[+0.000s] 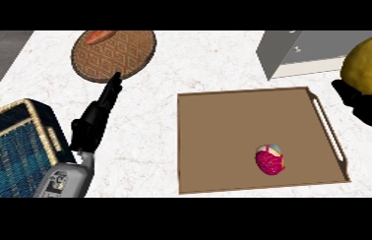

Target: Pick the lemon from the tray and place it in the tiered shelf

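Two hands are seen around the brown tray (218, 135). Beyond the tray's right edge, the right hand (355, 100) is raised with its dark fingers curled under the lemon (358, 67), which is carried just above them, clear of the tray and beside the grey tiered shelf (301, 54). Left of the tray, the left hand (98, 113) is held with fingers straight, pointing at a woven plate (120, 54). On the tray, a pink item (270, 160) is left. A wicker basket (25, 145) is placed further left.
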